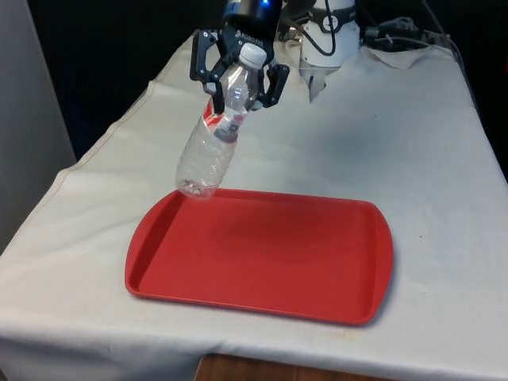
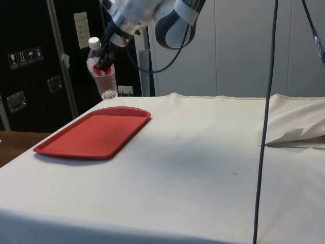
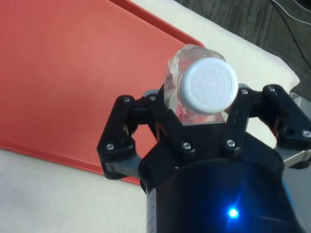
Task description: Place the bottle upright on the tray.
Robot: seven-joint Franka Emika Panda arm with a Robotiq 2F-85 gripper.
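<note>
A clear plastic bottle (image 1: 211,147) with a white cap and a red label hangs in the air, tilted, cap up. My gripper (image 1: 236,89) is shut on its upper part just below the cap. The bottle's base hovers over the far edge of the red tray (image 1: 317,262), near the corner on the front view's left, not touching it. In the side view the bottle (image 2: 103,76) is held above the tray's far end (image 2: 127,114) by my gripper (image 2: 105,57). The wrist view looks down on the white cap (image 3: 208,86) between the fingers (image 3: 119,141), with the tray (image 3: 63,73) beneath.
The tray lies flat on the white cloth (image 1: 413,143) near the table's front edge. A cable (image 2: 266,122) hangs down at the side view's right, and the cloth is rumpled there (image 2: 297,134).
</note>
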